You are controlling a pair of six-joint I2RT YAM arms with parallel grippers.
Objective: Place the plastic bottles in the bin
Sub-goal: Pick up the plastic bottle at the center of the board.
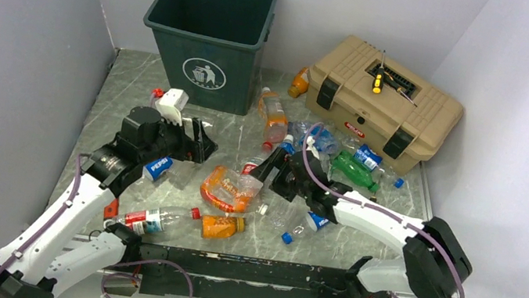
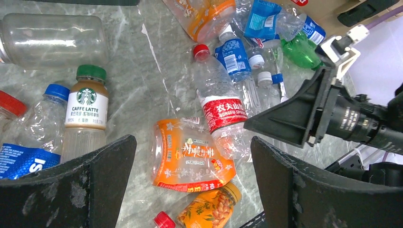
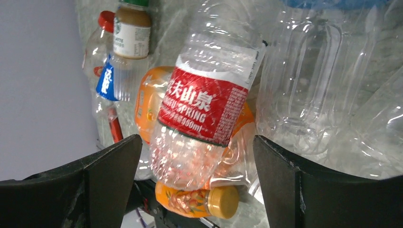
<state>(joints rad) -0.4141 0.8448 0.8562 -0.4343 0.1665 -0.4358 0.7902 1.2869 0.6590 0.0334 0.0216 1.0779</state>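
The left end effector, jaws wide apart, hovers above the plastic bottles strewn on the table. The right end effector, equally wide, straddles a red-labelled bottle, seemingly untouched. The bin stands at the back, a little left of centre.

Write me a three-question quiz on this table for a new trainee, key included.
1. True or false: the green bin stands upright.
2. What lies on top of the tan toolbox? A. a screwdriver B. a bottle C. a loose cap
3. Fill in: the clear bottle seen between the right fingers in the right wrist view carries a ___ label.
Key: 1 true; 2 A; 3 red.
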